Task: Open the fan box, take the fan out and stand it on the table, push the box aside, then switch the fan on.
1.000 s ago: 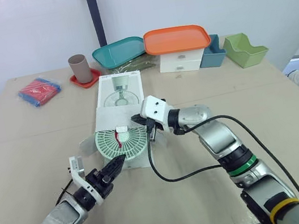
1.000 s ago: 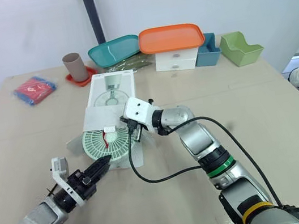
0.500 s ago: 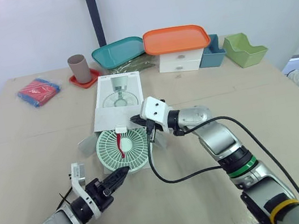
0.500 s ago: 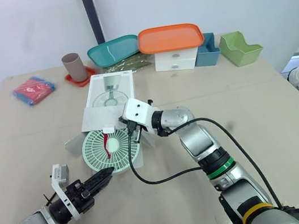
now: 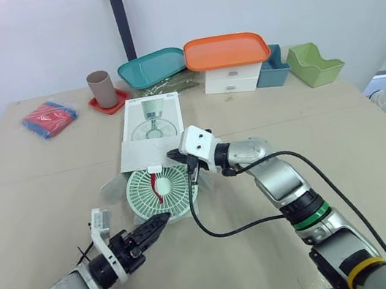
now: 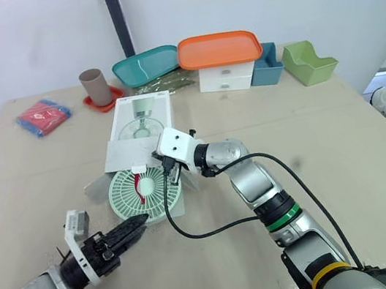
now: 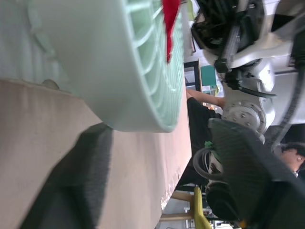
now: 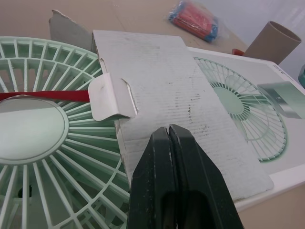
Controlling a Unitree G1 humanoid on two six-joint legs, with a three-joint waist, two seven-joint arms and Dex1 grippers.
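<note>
The pale green fan [image 5: 159, 192] lies face up on the table, a red tag across its grille, mostly out of the white fan box [image 5: 151, 122]. The box lies flat behind it with its near end open and a cardboard flap [image 8: 190, 105] over the fan's far edge. My left gripper [image 5: 154, 223] sits at the fan's near rim; in the left wrist view its fingers [image 7: 238, 167] stand wide apart and open, the rim [image 7: 133, 95] just ahead of them. My right gripper [image 5: 191, 171] is shut, its tips [image 8: 169, 136] resting on the box flap.
At the back stand a brown cup [image 5: 102, 89] on a red coaster, a teal tray [image 5: 156, 65], an orange tray [image 5: 227, 49] on a white drawer box, a blue bin [image 5: 274, 68] and a green bin [image 5: 317, 64]. A red-blue packet [image 5: 50, 118] lies far left. A black cable [image 5: 222, 230] hangs from my right wrist.
The fan has slid a little further out of the box toward me and now lies mostly showing. My left gripper drew back with it and has opened. The right gripper stayed on the flap.
</note>
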